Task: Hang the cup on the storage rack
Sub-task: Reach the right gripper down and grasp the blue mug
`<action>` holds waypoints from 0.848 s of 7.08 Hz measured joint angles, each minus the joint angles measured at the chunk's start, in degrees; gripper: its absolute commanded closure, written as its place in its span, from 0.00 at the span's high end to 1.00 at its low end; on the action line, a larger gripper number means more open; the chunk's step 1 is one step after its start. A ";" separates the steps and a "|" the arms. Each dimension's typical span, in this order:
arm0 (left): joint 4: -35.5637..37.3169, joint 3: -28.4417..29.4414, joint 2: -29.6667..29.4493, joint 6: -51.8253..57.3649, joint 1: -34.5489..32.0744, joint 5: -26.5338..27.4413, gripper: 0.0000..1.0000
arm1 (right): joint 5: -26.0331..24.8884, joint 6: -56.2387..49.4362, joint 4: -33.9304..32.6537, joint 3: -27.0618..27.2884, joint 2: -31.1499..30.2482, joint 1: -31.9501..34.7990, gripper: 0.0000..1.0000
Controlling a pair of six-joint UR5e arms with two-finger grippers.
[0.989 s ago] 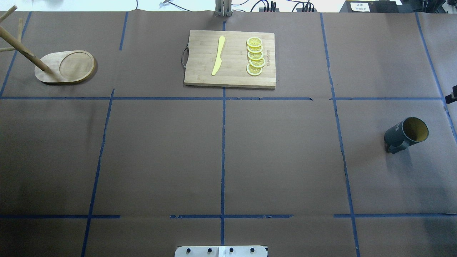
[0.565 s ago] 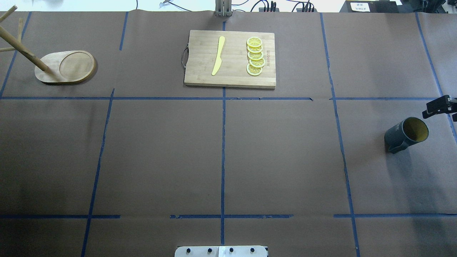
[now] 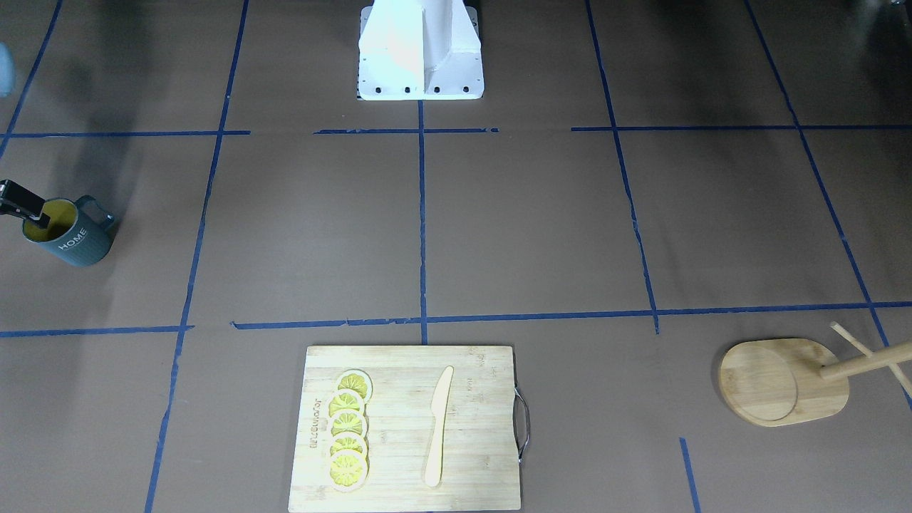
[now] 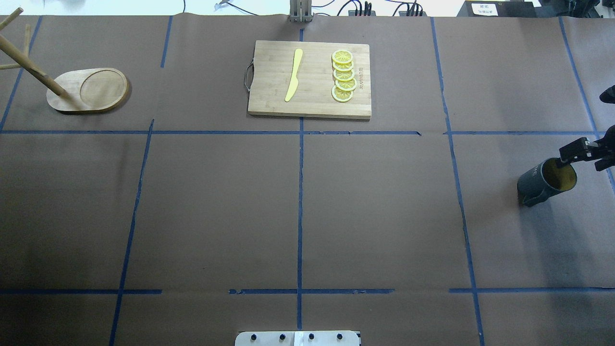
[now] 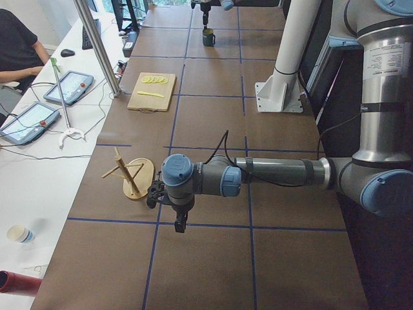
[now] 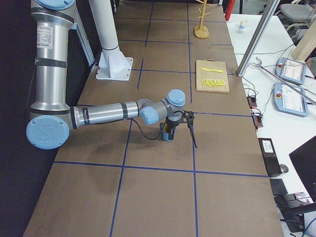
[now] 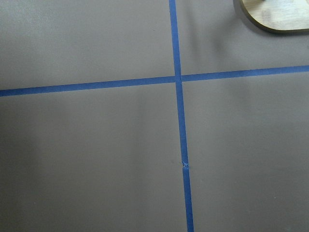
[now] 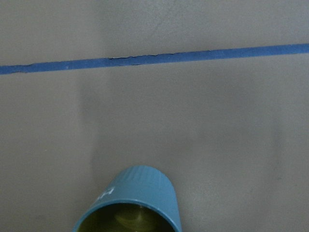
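Observation:
The cup point(image 4: 538, 184) stands upright at the table's right side, its yellow inside showing; it also shows in the front view point(image 3: 71, 239) and the right wrist view point(image 8: 133, 198). My right gripper point(image 6: 183, 134) is open just above it. One finger point(image 4: 574, 151) reaches over the rim into the cup's mouth, and the other stands well outside the cup. The storage rack point(image 4: 89, 90) stands at the far left, its post leaning out of frame. My left gripper point(image 5: 169, 210) hangs near the rack point(image 5: 132, 177); I cannot tell whether it is open.
A bamboo cutting board point(image 4: 310, 79) with a yellow knife and lemon slices lies at the middle of the far edge. The robot's white base point(image 3: 420, 50) is at the near edge. The rack's base edge point(image 7: 277, 17) shows in the left wrist view.
My right gripper came in from the right edge and moved toward the cup; one finger now sits over the cup's rim. The cup and rack have not moved.

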 measured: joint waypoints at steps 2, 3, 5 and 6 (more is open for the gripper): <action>0.00 0.00 0.00 0.00 0.00 0.00 1.00 | -0.02 0.00 0.00 -1.30 0.44 -0.64 1.00; 0.00 0.00 0.00 0.02 0.00 -0.04 1.00 | -0.02 0.00 0.02 -2.14 0.70 -0.91 0.98; 0.00 0.04 0.00 0.06 0.00 -0.15 1.00 | 0.06 0.02 0.22 -3.44 1.11 -1.42 0.15; 0.00 0.03 -0.03 0.03 0.00 -0.19 1.00 | 0.12 -0.08 0.30 -3.59 1.17 -1.54 0.03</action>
